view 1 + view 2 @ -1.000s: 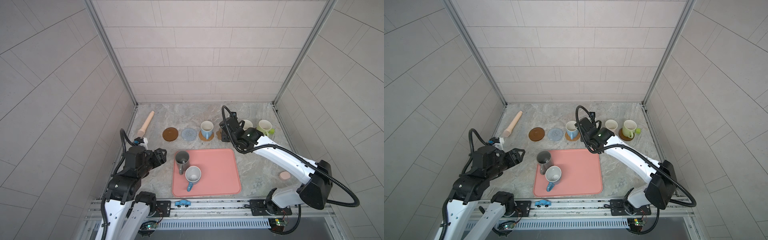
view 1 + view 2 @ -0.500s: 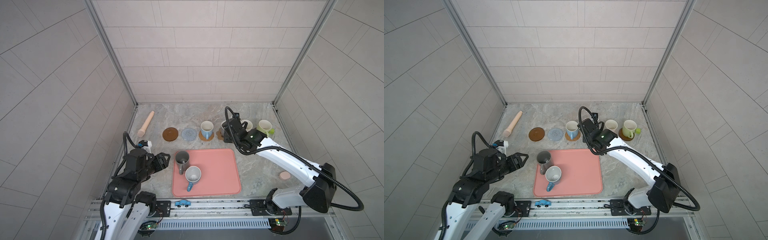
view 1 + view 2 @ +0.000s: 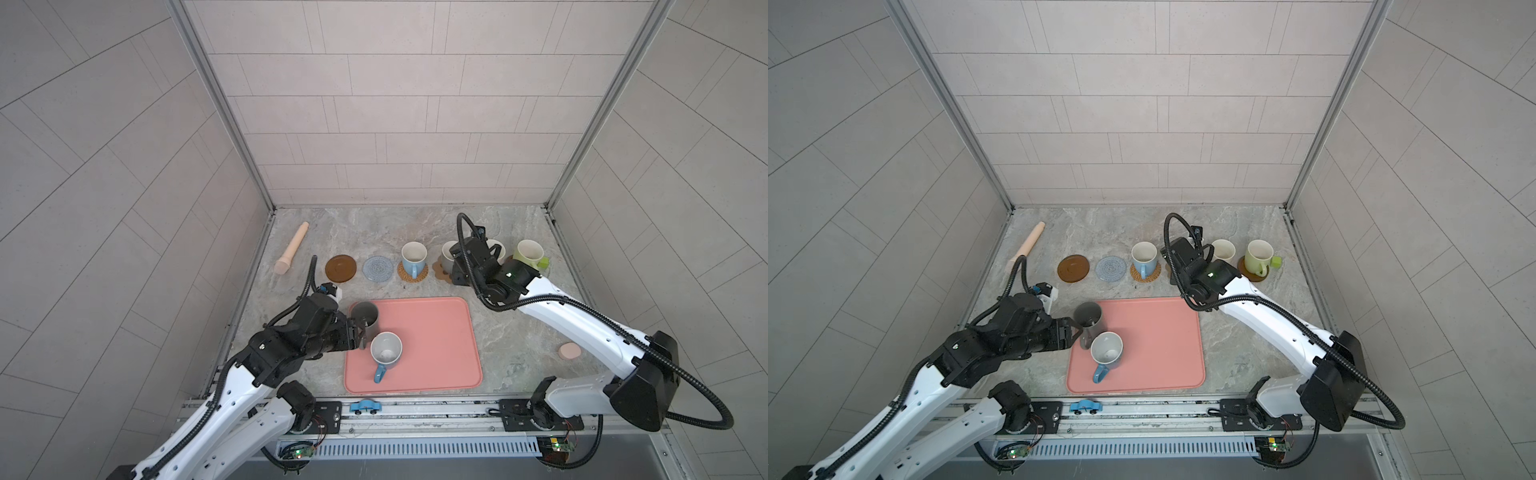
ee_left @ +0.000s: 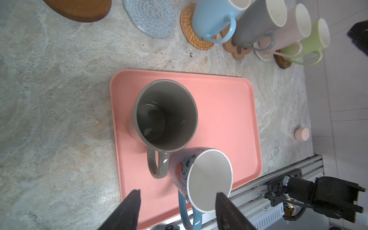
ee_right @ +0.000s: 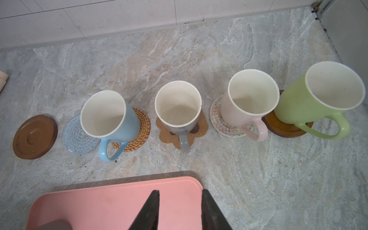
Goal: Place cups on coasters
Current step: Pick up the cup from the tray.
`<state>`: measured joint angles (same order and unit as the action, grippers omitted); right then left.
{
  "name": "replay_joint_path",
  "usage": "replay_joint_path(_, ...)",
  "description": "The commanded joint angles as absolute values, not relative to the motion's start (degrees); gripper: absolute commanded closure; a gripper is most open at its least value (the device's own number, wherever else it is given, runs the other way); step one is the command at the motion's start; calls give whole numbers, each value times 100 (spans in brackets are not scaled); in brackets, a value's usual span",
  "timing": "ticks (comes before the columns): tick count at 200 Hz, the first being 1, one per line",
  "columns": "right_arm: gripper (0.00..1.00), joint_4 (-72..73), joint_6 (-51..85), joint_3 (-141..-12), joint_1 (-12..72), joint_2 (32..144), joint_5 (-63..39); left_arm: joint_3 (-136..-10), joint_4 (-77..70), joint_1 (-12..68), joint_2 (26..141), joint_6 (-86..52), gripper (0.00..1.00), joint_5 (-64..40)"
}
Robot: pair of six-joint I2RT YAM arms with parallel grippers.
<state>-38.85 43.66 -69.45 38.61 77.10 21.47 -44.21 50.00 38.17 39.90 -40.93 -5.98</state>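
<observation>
On the pink tray (image 3: pixel 436 345) stand the tall dark grey cup (image 3: pixel 365 316) (image 4: pixel 165 115) and the pale cup with a blue handle (image 3: pixel 385 351) (image 4: pixel 209 179). My left gripper (image 3: pixel 359 332) (image 4: pixel 178 196) is open just short of the dark cup's handle. The light blue cup (image 5: pixel 105 115), grey cup (image 5: pixel 178 107), pink cup (image 5: pixel 251 99) and green cup (image 5: pixel 326 93) each stand on a coaster. A brown wooden coaster (image 3: pixel 340 268) and a crochet coaster (image 3: pixel 377 268) lie bare. My right gripper (image 5: pixel 180 192) (image 3: pixel 459 276) is open and holds nothing, over the tray's back right corner.
A wooden stick (image 3: pixel 292 253) lies at the back left by the wall. A small pink disc (image 3: pixel 569 351) sits on the table at the right. The enclosure walls close in on three sides, and a rail with a blue toy car (image 3: pixel 365 406) runs along the front.
My left gripper has moved right up to the dark grey cup, its jaws narrowing somewhat. My right gripper has drawn back from the grey cup, which now shows on the paw coaster.
</observation>
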Motion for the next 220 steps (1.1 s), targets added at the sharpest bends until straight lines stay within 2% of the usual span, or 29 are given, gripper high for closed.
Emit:
replay_joint_path(1,62,-4032,4495,-6849,3804,7446,2331,-4455,5040,4045,4200,-4337,38,-75)
replay_joint_path(36,62,-4035,4509,-6717,3714,7274,2329,-4573,5080,4325,4783,-4289,40,18)
replay_joint_path(63,62,-4048,4515,-6637,3675,7180,2330,-4749,5273,4416,5198,-4280,46,140)
replay_joint_path(94,62,-4047,4535,-6561,3640,7072,2329,-4837,5365,4456,5589,-4269,46,239)
replay_joint_path(156,61,-4049,4535,-6411,3536,6817,2338,-4861,5302,4465,5917,-4211,47,289)
replay_joint_path(220,61,-4060,4566,-6321,3490,6706,2338,-4896,5274,4456,6091,-4184,53,448)
